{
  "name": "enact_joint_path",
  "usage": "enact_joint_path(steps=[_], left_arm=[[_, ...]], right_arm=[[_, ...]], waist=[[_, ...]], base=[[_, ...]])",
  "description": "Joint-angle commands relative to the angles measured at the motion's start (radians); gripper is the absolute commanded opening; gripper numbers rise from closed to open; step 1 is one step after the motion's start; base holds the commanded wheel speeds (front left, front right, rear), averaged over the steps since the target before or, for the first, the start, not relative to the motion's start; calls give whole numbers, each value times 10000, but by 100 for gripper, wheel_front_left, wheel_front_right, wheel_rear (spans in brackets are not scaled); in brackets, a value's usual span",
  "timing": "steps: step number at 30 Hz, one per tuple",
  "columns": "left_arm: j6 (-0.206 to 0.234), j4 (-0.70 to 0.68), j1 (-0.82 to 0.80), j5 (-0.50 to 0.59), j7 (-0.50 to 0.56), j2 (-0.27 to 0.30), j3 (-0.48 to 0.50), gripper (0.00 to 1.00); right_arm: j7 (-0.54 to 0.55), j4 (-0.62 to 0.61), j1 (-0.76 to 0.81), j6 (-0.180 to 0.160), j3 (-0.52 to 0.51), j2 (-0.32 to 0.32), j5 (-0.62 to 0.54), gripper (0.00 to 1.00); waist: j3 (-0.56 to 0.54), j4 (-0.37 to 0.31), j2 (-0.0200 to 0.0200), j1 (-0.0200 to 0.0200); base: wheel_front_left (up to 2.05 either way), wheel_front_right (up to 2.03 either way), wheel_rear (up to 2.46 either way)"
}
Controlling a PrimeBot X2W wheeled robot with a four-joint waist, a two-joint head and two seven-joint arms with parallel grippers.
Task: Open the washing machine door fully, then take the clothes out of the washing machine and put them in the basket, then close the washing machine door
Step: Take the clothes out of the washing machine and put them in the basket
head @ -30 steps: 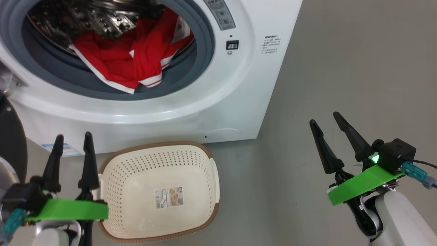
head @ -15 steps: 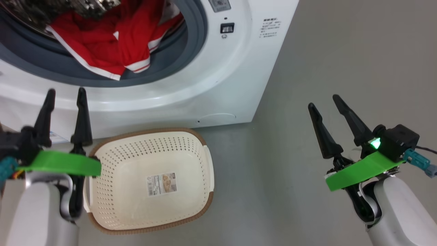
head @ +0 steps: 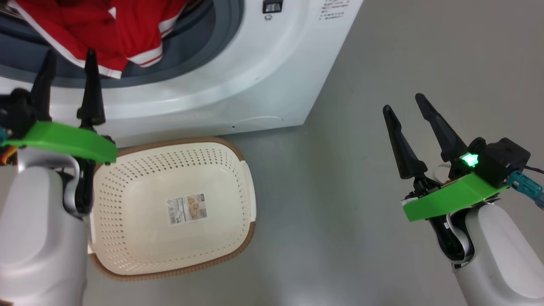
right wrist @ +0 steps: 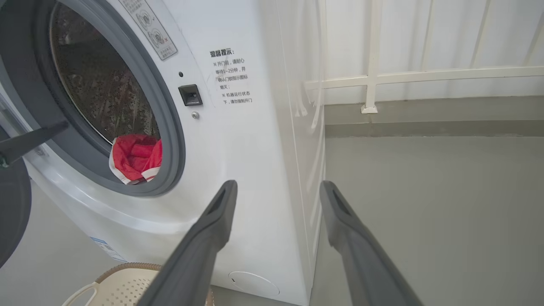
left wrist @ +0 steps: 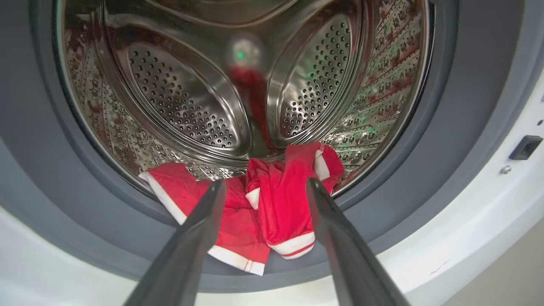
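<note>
The washing machine [head: 255,72] stands with its mouth uncovered. The red clothes [head: 106,25] with white trim lie at the front of the steel drum [left wrist: 182,97] and spill onto the grey ring. My left gripper [head: 70,53] is open just in front of the opening. In the left wrist view its fingers [left wrist: 265,182] frame the clothes [left wrist: 280,204] without touching them. The basket [head: 182,142] sits empty on the floor below the machine's front. My right gripper [head: 402,103] hovers open over the bare floor to the right. A dark edge of the washing machine door [right wrist: 12,212] shows at far left.
Grey floor stretches to the right of the machine. Behind it stand a white railing [right wrist: 374,80] and a low kerb. The basket [right wrist: 123,284] lies close against the machine's base, beside my left forearm [head: 38,238].
The head camera has tilted down, shifting the whole picture up. My left gripper has advanced from beside the basket up to the drum opening. The right gripper has hardly moved.
</note>
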Motion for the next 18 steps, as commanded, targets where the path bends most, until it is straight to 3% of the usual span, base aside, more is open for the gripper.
enact_joint_path(steps=[1,18], left_arm=[[-3,-18,-401,-33,73,443,214,100],[-36,2386,-3204,-53,483,806,-97,100]], right_arm=[[-74,-272,-36,16,111,22,-69,100],[-74,-407,-287,16,105,369,-99,100]], waist=[[222,-152,0,0],[1236,-663,0,0]], base=[[0,0,0],[0,0,0]])
